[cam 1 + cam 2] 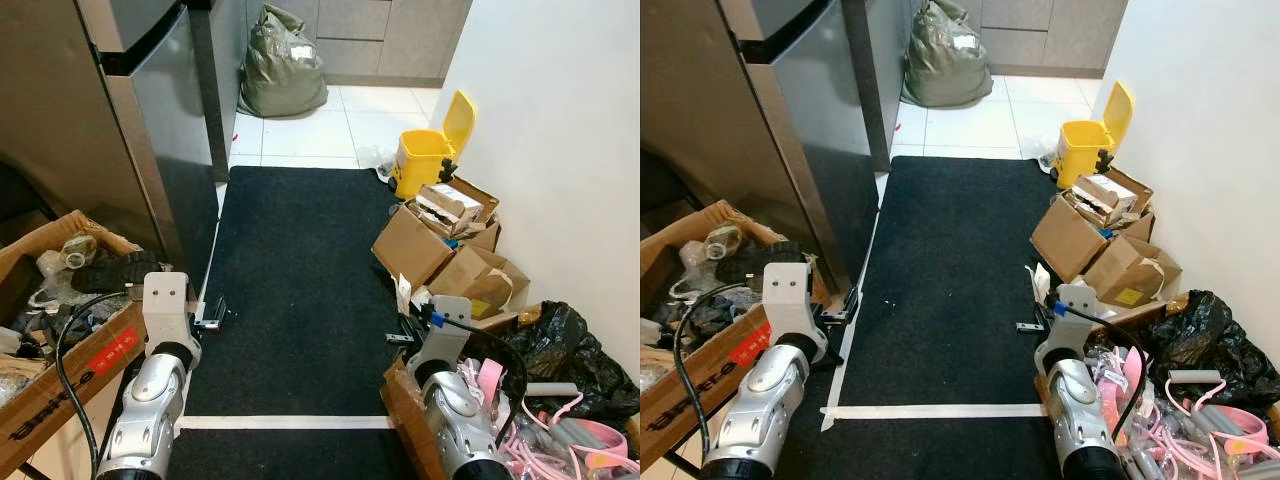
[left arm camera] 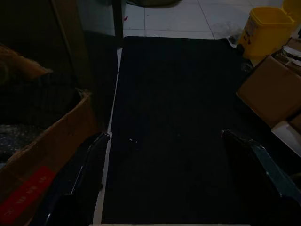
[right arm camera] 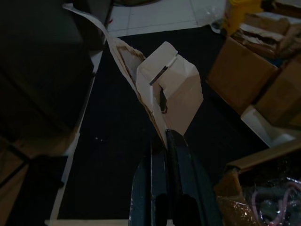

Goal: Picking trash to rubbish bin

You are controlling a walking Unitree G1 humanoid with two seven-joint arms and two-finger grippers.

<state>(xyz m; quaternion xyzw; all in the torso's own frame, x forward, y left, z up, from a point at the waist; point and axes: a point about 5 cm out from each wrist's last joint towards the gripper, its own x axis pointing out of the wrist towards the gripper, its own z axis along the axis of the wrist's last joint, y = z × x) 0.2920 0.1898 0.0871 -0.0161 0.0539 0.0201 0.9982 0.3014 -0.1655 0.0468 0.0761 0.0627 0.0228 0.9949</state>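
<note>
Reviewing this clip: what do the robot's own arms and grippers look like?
Both arms are rounded silver metal segments ending in pale grey wrist blocks. A black cable loops beside the left arm; the right arm carries a black cable with a blue connector. The left gripper and right gripper have long black fingers.

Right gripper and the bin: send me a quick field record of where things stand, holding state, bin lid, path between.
right gripper: shut on torn white carton, low at the mat's right edge
left gripper: open, holding nothing, over the mat's left edge
yellow bin: lid up, on the tiles past the mat's far right corner
path: black mat runs ahead towards the bin
right side: cardboard boxes stacked along the wall
</note>
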